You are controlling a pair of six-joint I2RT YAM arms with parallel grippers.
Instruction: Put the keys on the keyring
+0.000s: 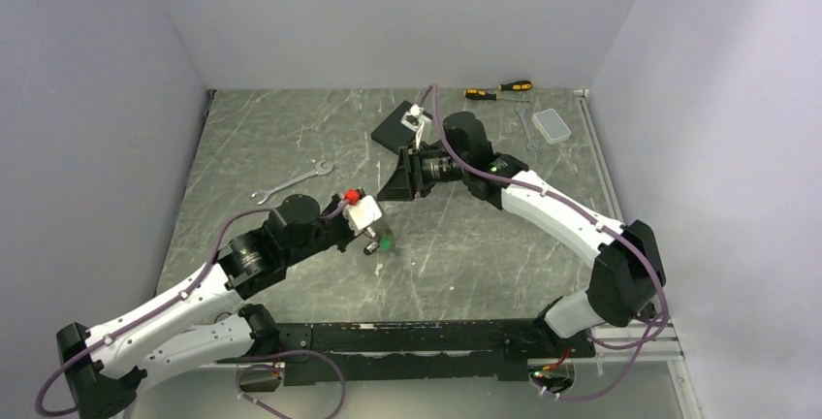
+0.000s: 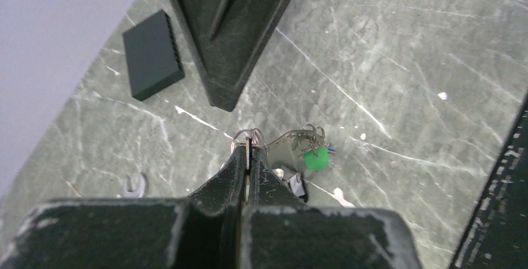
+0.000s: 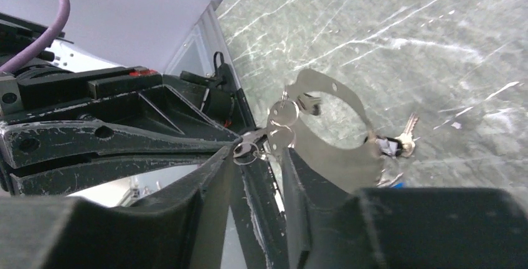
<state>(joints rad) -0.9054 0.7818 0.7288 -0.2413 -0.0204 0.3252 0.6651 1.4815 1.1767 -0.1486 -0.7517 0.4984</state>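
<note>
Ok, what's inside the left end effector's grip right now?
Small silver rings poke out of the shut left end effector, near the keyring and a green-headed key. The fingers hide whatever is actually pinched.

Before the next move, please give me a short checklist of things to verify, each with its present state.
1. The left gripper holds a key: ok, fingers shut on it.
2. The right gripper is open to receive: ok.
3. The keyring is near the right gripper: ok, just past its tips.
4. The gap in the keyring faces the key: cannot tell.
5. The green key is threaded on the keyring: cannot tell, it lies right beside it.
</note>
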